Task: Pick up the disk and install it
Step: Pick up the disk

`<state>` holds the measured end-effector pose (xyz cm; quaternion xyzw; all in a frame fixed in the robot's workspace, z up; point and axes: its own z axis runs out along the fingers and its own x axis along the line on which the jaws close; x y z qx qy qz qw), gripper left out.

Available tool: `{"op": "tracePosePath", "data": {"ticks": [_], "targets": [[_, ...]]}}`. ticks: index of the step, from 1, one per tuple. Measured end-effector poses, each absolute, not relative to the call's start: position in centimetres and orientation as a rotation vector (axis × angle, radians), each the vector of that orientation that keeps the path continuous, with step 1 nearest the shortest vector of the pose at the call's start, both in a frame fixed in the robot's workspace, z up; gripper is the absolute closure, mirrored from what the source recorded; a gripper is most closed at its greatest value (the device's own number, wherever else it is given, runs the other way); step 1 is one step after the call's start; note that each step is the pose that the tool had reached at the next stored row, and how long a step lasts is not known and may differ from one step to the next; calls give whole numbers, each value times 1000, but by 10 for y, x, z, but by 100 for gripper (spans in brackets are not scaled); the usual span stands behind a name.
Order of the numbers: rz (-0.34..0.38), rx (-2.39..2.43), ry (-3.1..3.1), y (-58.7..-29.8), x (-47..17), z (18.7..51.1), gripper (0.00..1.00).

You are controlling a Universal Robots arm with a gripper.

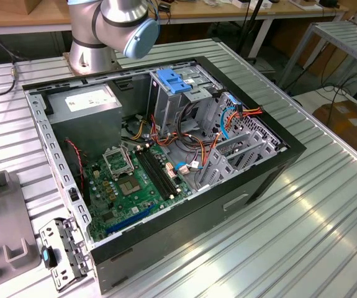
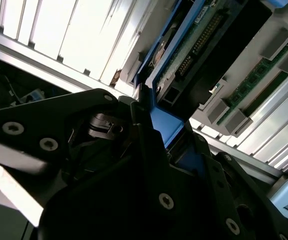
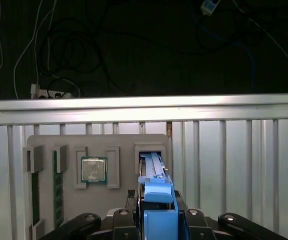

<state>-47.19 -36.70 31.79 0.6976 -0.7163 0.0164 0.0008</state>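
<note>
Disk [image 3: 159,192] on its edge, blue side rail uppermost, is what we see between the fingers of the gripper [image 3: 158,215] in the first wrist view. The claw is drawn in narrow on it, a black finger [image 3: 133,207] lying against each flank of the blue rail. The far end of the disk reaches into a framed slot of the grey tray [image 3: 118,142]. That tray also carries a green memory stick [image 3: 57,185] in a narrow groove, and a processor chip [image 3: 93,170] in the pocket just beside the disk's slot.

In the second wrist view we look along the gripper [image 2: 166,132] at the disk [image 2: 199,55]. Its green circuit board and connector pins show, and the blue rail runs down between the dark fingers.

Taking the exterior view from its left to its right, we meet first a corner of the grey tray [image 1: 4,217] on the ribbed metal table [image 1: 315,217]. Near it a loose metal bracket [image 1: 63,248] lies just beside the corner of the open computer case [image 1: 265,180]. Inside the case come the grey power supply box [image 1: 88,112], the green motherboard [image 1: 128,180], the blue latch plate [image 1: 175,81] and the metal drive cage [image 1: 240,149]. Behind the case stands the arm's base [image 1: 103,31].
</note>
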Motion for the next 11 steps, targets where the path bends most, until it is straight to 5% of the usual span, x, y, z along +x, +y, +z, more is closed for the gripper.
{"op": "tracePosePath", "data": {"ticks": [11], "targets": [[53, 2191, -2250, -367, -472, 346, 63]]}}
